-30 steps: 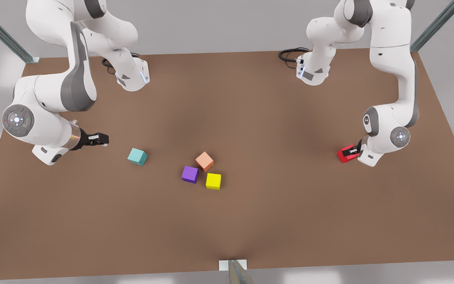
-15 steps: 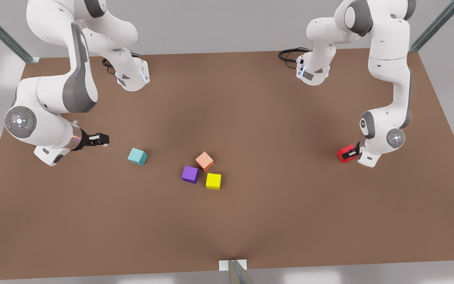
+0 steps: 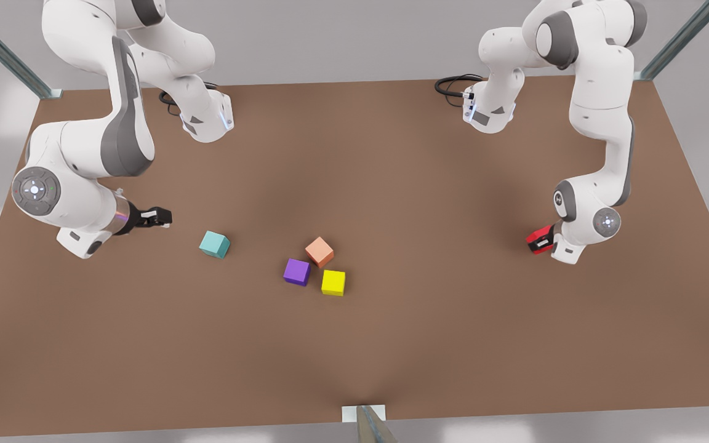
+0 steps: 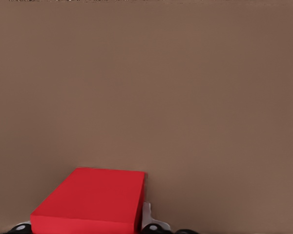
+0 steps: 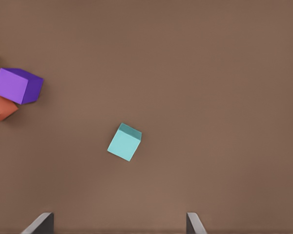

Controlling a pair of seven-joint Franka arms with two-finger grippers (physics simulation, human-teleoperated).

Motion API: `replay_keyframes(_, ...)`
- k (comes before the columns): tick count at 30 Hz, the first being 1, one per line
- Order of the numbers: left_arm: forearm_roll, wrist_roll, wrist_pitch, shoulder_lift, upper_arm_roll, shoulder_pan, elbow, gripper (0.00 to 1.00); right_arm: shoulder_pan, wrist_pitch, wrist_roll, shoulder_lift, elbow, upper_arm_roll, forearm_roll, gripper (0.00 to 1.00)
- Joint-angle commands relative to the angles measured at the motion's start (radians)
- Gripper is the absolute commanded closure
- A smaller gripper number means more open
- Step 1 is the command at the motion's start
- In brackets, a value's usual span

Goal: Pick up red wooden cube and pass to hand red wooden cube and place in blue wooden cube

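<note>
Red wooden cube [image 3: 539, 239] sits between the fingers of the left gripper [image 3: 544, 240] at the front view's right side, low over the brown table [image 3: 391, 344] or just clear of it; whether its underside touches the surface I cannot tell. In the left wrist view the red cube [image 4: 90, 200] lies right against the gripper with a pale fingertip [image 4: 146, 217] pressed to its flank, so the fingers are clamped on it. A cube has no long axis, so what matters is direction: from this cube, the blue wooden cube [image 3: 215, 244] lies far across the table toward the front view's left, with a cluster of salmon-orange cube [image 3: 319, 251], purple cube [image 3: 296, 272] and yellow cube [image 3: 333, 282] between the two. The right gripper [image 3: 159, 217] hangs near the teal-blue cube, on the side away from the cluster, and is much the nearer arm to it; in the right wrist view its two dark fingertips [image 5: 39, 224] stand wide apart with nothing between them, and the blue cube [image 5: 124, 142] lies ahead of them, apart. My judgement is that the pick is made and the handover is next: the red cube must travel toward the table's middle, and the waiting right arm must come to meet it, clear of the three-cube cluster.
</note>
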Motion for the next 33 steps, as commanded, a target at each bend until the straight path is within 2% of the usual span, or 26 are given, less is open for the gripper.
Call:
replay_keyframes(1, -0.025, -0.016, 0.009, -0.001, 0.0, -0.001, 0.001, 0.31, -0.001, 0.01, -0.024, -0.003, -0.002, 0.0, 0.001, 0.0)
replay_keyframes(4, -0.032, -0.016, 0.004, -0.007, -0.014, -0.001, 0.013, 0.32, -0.001, 0.016, -0.024, -0.003, -0.01, 0.0, 0.001, 0.0)
replay_keyframes(6, -0.046, -0.011, -0.071, -0.044, -0.078, 0.024, 0.061, 0.32, 0.0, 0.022, -0.024, 0.013, -0.001, 0.001, 0.028, 0.0)
replay_keyframes(7, -0.046, -0.011, -0.143, -0.03, -0.135, 0.055, 0.119, 0.32, -0.015, 0.021, -0.038, 0.05, 0.024, 0.0, 0.14, 0.0)
replay_keyframes(8, -0.048, -0.013, -0.186, -0.03, -0.147, 0.047, 0.155, 0.32, -0.017, 0.009, -0.138, 0.093, 0.059, 0.001, 0.243, 0.0)
replay_keyframes(9, -0.048, -0.016, -0.241, -0.028, -0.199, 0.05, 0.208, 0.32, -0.02, -0.033, -0.251, 0.146, 0.062, 0.001, 0.462, 0.0)
replay_keyframes(11, -0.315, -0.013, -0.561, 0.027, -0.326, 0.05, 0.481, 0.32, -0.023, -0.129, -0.469, 0.344, 0.177, 0.01, 0.813, 0.0)
replay_keyframes(13, -0.535, -0.086, -0.737, 0.139, -0.483, 0.048, 0.721, 0.32, -0.027, -0.212, -0.691, 0.517, 0.259, 0.012, 1.065, 0.0)
replay_keyframes(14, -0.591, -0.085, -0.728, 0.186, -0.555, 0.048, 0.774, 0.32, -0.023, -0.198, -0.771, 0.542, 0.271, 0.05, 1.119, 0.0)
replay_keyframes(16, -0.62, -0.083, -0.697, 0.306, -0.64, 0.047, 0.903, 0.32, -0.021, -0.123, -1.007, 0.582, 0.291, 0.067, 1.168, 0.0)
replay_keyframes(18, -0.627, -0.05, -0.571, 0.36, -0.68, 0.048, 0.929, 0.32, -0.004, -0.008, -1.306, 0.587, 0.3, 0.069, 1.168, 0.0)
replay_keyframes(19, -0.658, -0.036, -0.567, 0.401, -0.683, 0.048, 0.972, 0.32, 0.0, 0.044, -1.42, 0.585, 0.3, 0.069, 1.168, 0.0)
replay_keyframes(21, -0.821, 0.075, -0.571, 0.452, -0.683, 0.061, 0.986, 0.32, 0.01, 0.098, -1.527, 0.579, 0.303, 0.07, 1.171, 0.0)
replay_keyframes(24, -0.924, 0.143, -0.57, 0.496, -0.693, 0.056, 0.986, 0.32, 0.031, 0.211, -1.771, 0.663, 0.375, 0.151, 1.24, 0.0)
replay_keyframes(26, -0.933, 0.19, -0.568, 0.506, -0.696, 0.058, 0.986, 0.32, 0.031, 0.253, -1.801, 0.679, 0.378, 0.187, 1.243, 0.0)
replay_keyframes(33, -0.934, 0.276, -0.565, 0.506, -0.698, 0.07, 0.986, 0.32, 0.092, 0.316, -1.816, 0.717, 0.36, 0.188, 1.341, 0.0)
